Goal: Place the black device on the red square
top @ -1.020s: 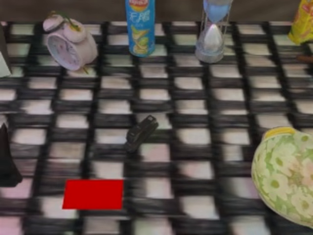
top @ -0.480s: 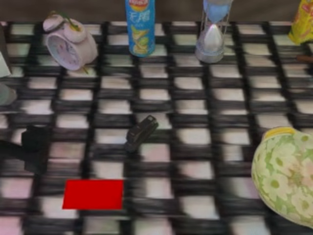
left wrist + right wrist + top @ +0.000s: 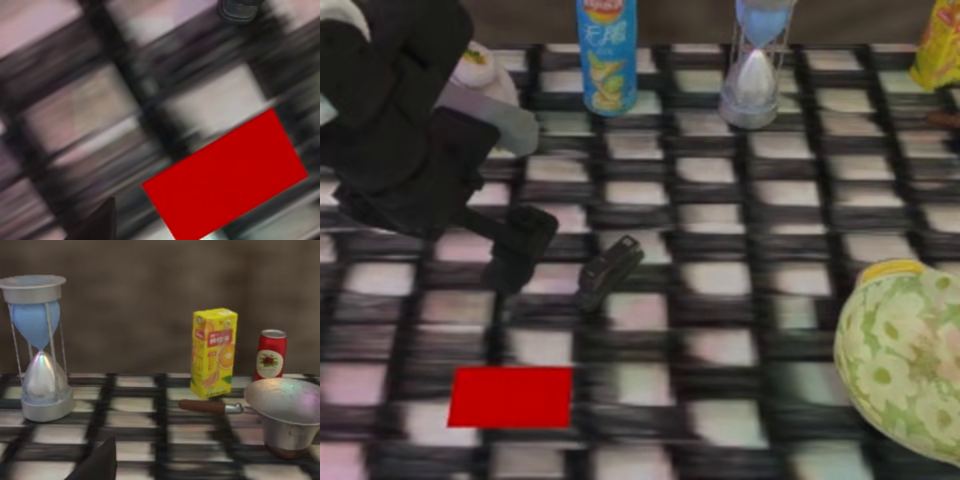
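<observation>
The black device (image 3: 608,270) lies at an angle on the checkered table, left of centre. A flat red square (image 3: 510,397) sits nearer the front, down and to the left of it. My left gripper (image 3: 520,247) hangs just left of the device, apart from it, open and holding nothing. In the left wrist view the red square (image 3: 225,175) fills the lower right. One dark finger (image 3: 100,222) shows at the edge, and a dark grey rounded bit (image 3: 239,7), probably the device, sits at the top. My right arm is outside the top view; a single finger (image 3: 100,460) shows low in its wrist view.
At the back stand a blue chips can (image 3: 607,55), an hourglass (image 3: 752,70) and a yellow carton (image 3: 935,45). A green patterned bowl (image 3: 905,365) fills the right front. My left arm hides most of the alarm clock (image 3: 485,62). Farther right stand a red can (image 3: 270,355) and a metal pan (image 3: 287,410).
My left arm has swung in from the left edge toward the centre. It now covers the alarm clock, with its gripper beside the device. The device and red square have not moved.
</observation>
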Robot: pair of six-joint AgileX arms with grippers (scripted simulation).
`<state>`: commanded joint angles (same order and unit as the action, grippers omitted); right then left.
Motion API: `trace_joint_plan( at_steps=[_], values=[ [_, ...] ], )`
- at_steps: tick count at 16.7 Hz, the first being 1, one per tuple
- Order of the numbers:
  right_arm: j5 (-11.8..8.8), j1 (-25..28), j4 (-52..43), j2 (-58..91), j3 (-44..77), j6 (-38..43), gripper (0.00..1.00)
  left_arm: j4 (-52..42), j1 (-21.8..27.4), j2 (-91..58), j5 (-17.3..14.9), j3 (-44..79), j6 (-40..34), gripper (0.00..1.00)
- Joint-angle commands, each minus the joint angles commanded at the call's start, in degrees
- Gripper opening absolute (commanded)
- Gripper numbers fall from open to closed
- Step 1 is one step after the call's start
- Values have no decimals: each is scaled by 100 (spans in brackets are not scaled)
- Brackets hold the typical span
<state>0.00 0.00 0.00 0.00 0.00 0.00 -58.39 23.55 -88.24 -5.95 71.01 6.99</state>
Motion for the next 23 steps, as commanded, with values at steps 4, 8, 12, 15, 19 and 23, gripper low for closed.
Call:
trace_joint_plan(
  at_steps=[4,8,12,15,19,23],
  values=[
    [0,0,0,0,0,0,100,-1105,431,-2049,168,1951,19,100],
    [0,0,0,0,0,0,100,-1697,711,-3461,403,3633,-18,100],
    [0,0,0,0,0,0,100,-1872,836,-4177,590,4591,-64,100],
    [0,0,0,0,0,0,100,-1878,848,-4260,616,4705,-72,100],
    [0,0,0,0,0,0,100,-1853,819,-4247,609,4674,-67,100],
    [0,0,0,0,0,0,100,-1206,829,-4375,616,4142,-49,100]
  ],
)
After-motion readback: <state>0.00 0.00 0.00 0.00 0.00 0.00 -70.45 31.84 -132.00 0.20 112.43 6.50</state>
